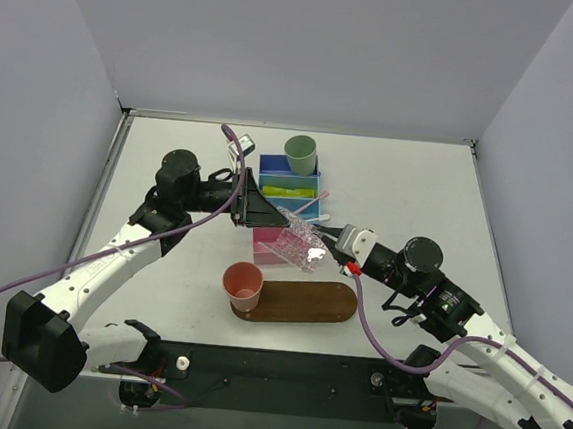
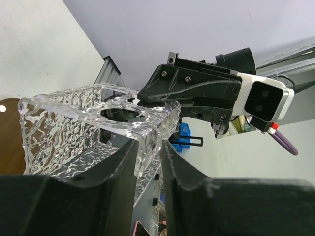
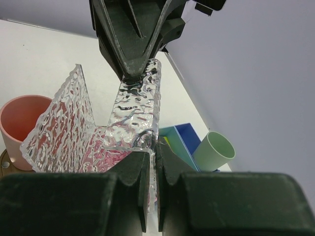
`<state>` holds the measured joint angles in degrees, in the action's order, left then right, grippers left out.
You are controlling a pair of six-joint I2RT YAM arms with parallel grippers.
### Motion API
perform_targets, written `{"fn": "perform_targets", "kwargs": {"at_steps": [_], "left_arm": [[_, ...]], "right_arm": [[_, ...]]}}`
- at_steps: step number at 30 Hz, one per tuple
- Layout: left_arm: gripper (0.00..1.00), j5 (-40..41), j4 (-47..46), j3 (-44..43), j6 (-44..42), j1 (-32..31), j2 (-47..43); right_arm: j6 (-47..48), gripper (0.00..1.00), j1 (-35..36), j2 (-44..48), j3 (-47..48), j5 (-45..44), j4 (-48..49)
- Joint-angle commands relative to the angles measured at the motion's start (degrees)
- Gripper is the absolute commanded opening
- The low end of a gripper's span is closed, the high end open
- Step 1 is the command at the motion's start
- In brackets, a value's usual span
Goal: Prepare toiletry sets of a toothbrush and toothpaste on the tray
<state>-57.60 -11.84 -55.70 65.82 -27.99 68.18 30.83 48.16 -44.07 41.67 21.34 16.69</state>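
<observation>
Left claw (image 2: 150, 147): jaws closing around one wall of the clear holder (image 3: 133, 118), a finger on each side of the ribbed plastic. In the right wrist view its fingertips are at the top edge of that panel.

Right claw (image 3: 153, 156): jaws pressed together on a thin panel of the same holder, gripping from the opposite side. In the left wrist view its tips clamp the holder's top plate beside a round hole.

The holder hangs tilted between the two claws, off the table (image 1: 170, 164), and touches nothing but them.

Directly under the claws: pink bin (image 1: 263, 248), partly hidden by the holder.

Beyond the claws, away from the bases: blue bin (image 1: 271, 163) with yellow-green toothpaste (image 1: 287, 188) inside; single tubes cannot be told apart. A pale pink toothbrush (image 1: 310, 207) leans out at that bin's right end, near the left claw's tips. A green cup (image 1: 300, 153) stands at the far edge of the bin.

Below the claws, toward the bases: tray (image 1: 309, 302), flat on the table. A salmon cup (image 1: 243, 284) stands upright on its left end.
</observation>
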Motion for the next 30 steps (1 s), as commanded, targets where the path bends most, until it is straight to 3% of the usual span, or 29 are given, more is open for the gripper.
{"fn": "perform_targets", "kwargs": {"at_steps": [1,8,11,15,19,25,30], "left_arm": [[0.31,0.8,-5.3,0.1,0.6,-0.7,-1.0],[0.0,1.9,-7.2,0.2,0.6,-0.9,0.0],[0.0,2.6,-9.9,0.1,0.4,-0.9,0.5],[0.0,5.3,-12.7,-1.9,-2.8,-0.9,1.8],[0.0,7.6,-14.5,-6.5,-7.7,-0.9,3.6],[0.0,10.7,-8.5,-11.9,-23.1,-0.9,5.5],[0.0,14.0,-0.6,-11.8,-47.4,-2.4,2.8]], "right_arm": [[-0.9,0.0,0.7,-0.1,0.1,1.9,3.7],[-1.5,0.03,0.7,0.1,0.0,0.6,3.5],[-2.4,0.09,0.7,0.4,0.2,-0.8,3.2],[-3.6,0.29,0.8,1.4,0.1,-3.5,1.1],[-5.9,0.39,0.7,4.0,-0.5,-6.7,-2.3],[-15.0,0.44,-0.3,9.6,-1.9,-15.4,-5.4],[-30.3,0.46,-3.7,6.6,7.7,-27.8,-16.4]]}}
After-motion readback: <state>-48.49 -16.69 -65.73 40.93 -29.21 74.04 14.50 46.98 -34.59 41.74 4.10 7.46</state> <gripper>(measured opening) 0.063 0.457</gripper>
